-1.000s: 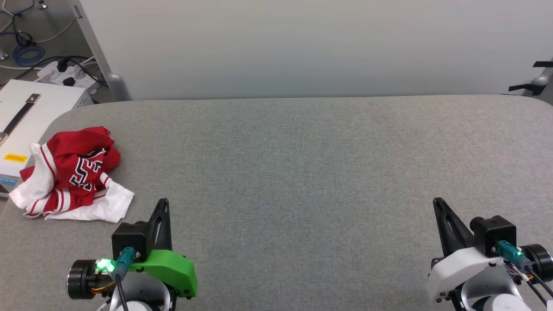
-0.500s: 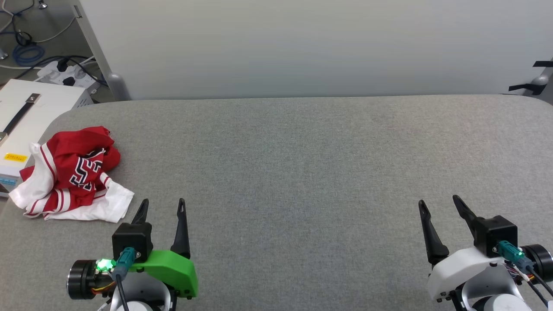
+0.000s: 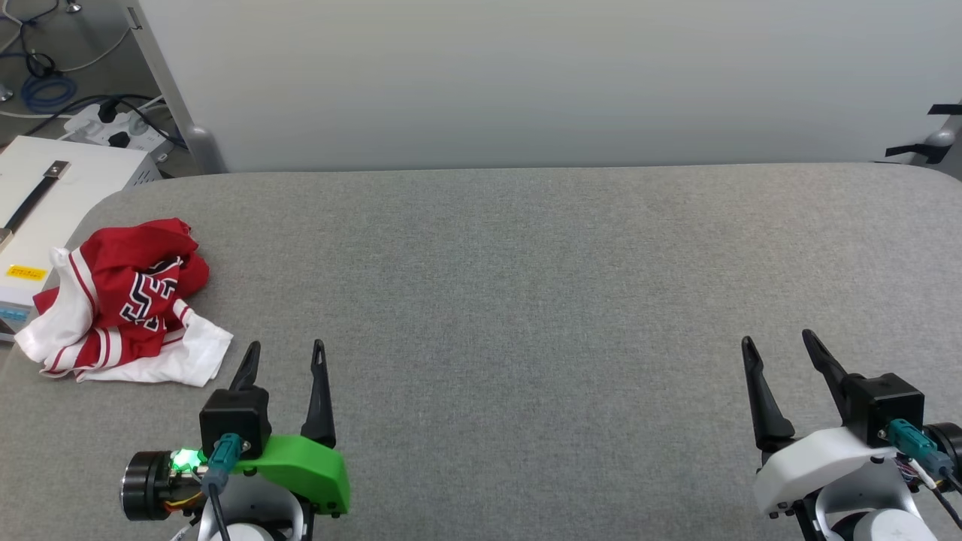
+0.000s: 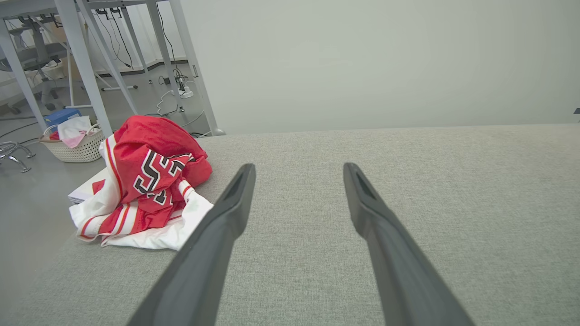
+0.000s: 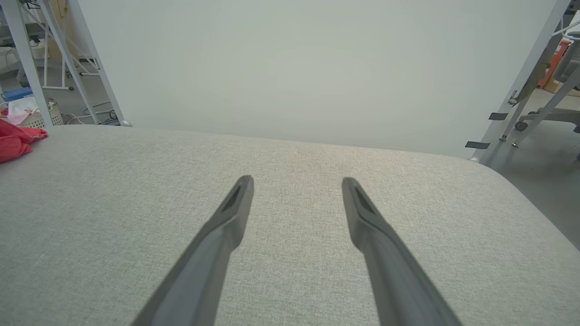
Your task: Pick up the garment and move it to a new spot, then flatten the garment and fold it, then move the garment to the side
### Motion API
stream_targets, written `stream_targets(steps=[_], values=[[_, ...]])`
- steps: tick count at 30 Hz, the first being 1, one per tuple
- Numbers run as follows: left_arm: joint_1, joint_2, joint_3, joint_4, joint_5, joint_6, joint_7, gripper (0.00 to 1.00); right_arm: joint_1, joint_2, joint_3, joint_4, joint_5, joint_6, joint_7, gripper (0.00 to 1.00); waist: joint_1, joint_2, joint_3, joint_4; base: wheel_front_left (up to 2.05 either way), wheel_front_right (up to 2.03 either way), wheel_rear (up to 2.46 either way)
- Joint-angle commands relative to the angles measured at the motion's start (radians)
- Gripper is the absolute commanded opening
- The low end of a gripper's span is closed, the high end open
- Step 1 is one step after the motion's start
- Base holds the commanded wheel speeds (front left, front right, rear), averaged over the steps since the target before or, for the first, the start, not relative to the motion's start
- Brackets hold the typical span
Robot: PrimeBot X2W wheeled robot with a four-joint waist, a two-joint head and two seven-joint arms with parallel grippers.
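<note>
The garment (image 3: pixel 124 300) lies crumpled in a heap at the left edge of the grey table (image 3: pixel 526 285): red cloth, white sleeves, striped trim, black white-edged print. The left wrist view has the garment (image 4: pixel 145 181) up and to the left of the fingers. My left gripper (image 3: pixel 285 347) stands open near the table's front, a short way right of the heap, with nothing between its fingers. Over at the front right my right gripper (image 3: pixel 778 338) is open and empty as well. A red corner of the garment (image 5: pixel 16 138) shows at the far left of the right wrist view.
A white box (image 3: pixel 45 203) stands just off the table's left edge beside the garment. Cables and a power strip (image 3: pixel 113 131) lie on the floor behind it. A pale panel (image 3: pixel 526 83) rises behind the table. A wicker basket (image 4: pixel 74 145) sits on the floor.
Both grippers went from shut to open. The right gripper has shifted slightly right and forward, the left barely moved. The garment has not moved.
</note>
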Motion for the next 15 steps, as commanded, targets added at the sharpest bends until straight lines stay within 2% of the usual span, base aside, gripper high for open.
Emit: stream_targets(steps=[1, 15], values=[[-0.007, 0.002, -0.005, -0.004, 0.001, 0.011, -0.011, 1.0, 0.0, 0.0, -0.005, -0.01, 0.012, 0.0, -0.012, 1.0, 0.0, 0.0, 0.0, 0.0, 0.0, 0.0, 0.0], [-0.008, 0.005, -0.021, -0.014, -0.004, 0.035, -0.04, 1.0, 0.006, -0.001, -0.012, -0.034, 0.035, 0.0, -0.04, 1.0, 0.0, 0.0, 0.005, 0.004, 0.0, 0.0, 0.0]])
